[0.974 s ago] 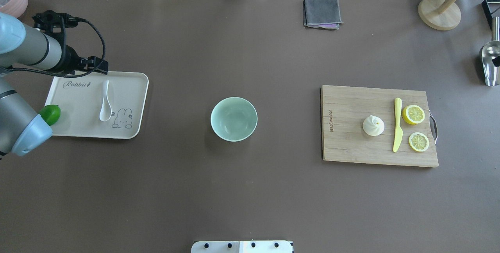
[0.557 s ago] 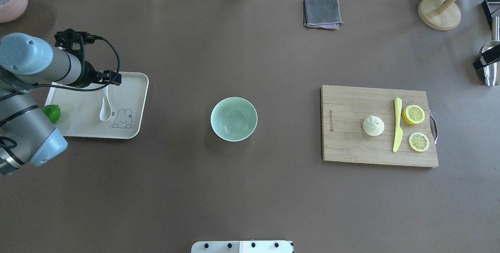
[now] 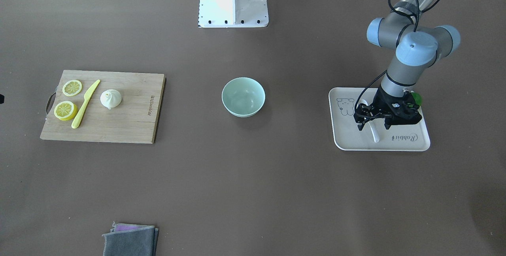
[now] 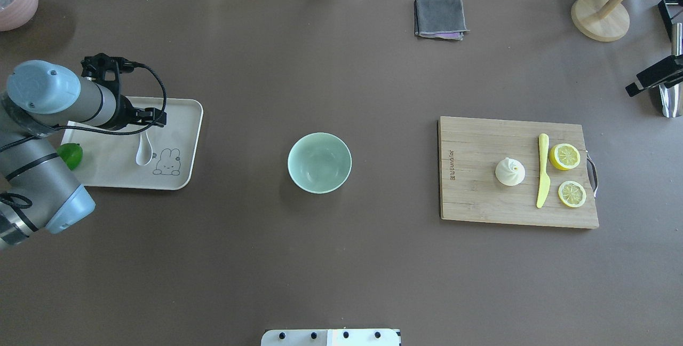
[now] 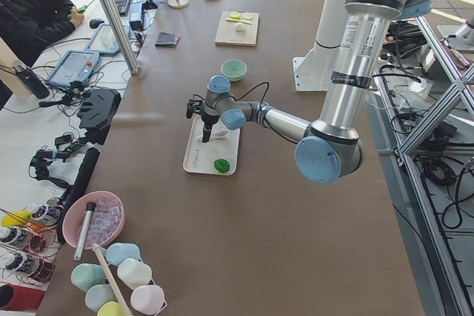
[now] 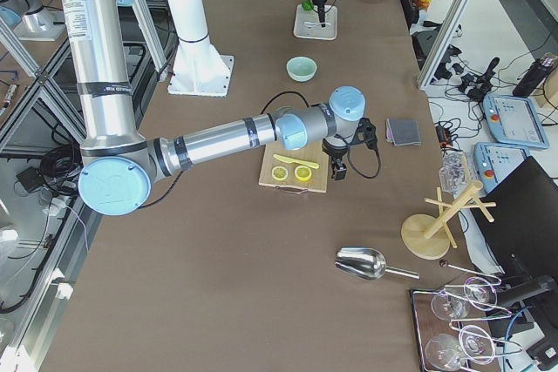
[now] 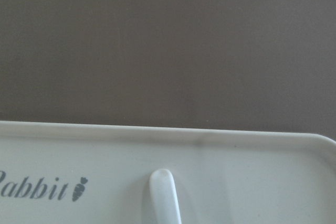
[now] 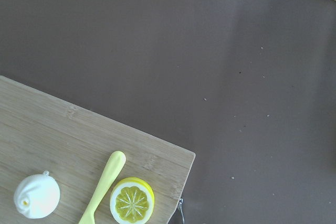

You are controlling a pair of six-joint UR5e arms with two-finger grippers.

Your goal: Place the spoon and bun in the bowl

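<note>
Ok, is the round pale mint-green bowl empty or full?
Empty: the mint-green bowl shows a bare inside in overhead and front-facing views.

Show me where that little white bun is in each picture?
Front-facing: bun, left side, on the wooden board.
Overhead: right side, on the board beside the yellow knife.
Left side: tiny, top centre.
Right side: cannot make it out; the right arm crosses the board.
Left wrist: not in it.
Right wrist: bottom-left corner.
Shared landmark: the board, except left wrist.
</note>
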